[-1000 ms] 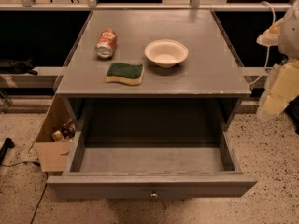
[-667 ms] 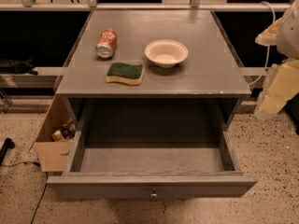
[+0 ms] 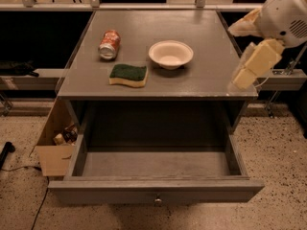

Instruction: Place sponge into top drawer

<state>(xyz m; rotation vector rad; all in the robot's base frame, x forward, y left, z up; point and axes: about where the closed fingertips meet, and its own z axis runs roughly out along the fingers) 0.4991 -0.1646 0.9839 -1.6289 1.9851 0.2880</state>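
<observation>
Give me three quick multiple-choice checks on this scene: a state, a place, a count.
1. The top drawer is: A shut, B pulled open, C taken out.
2. The sponge lies: A in the drawer, B on the cabinet top, C on the floor.
3. Things on the cabinet top: A two, B three, C four.
Key: 1 B, its bare inside shows. 2 B, it sits left of the white bowl. 3 B: sponge, bowl, soda can. The gripper hovers by the top's right edge, away from the sponge.
</observation>
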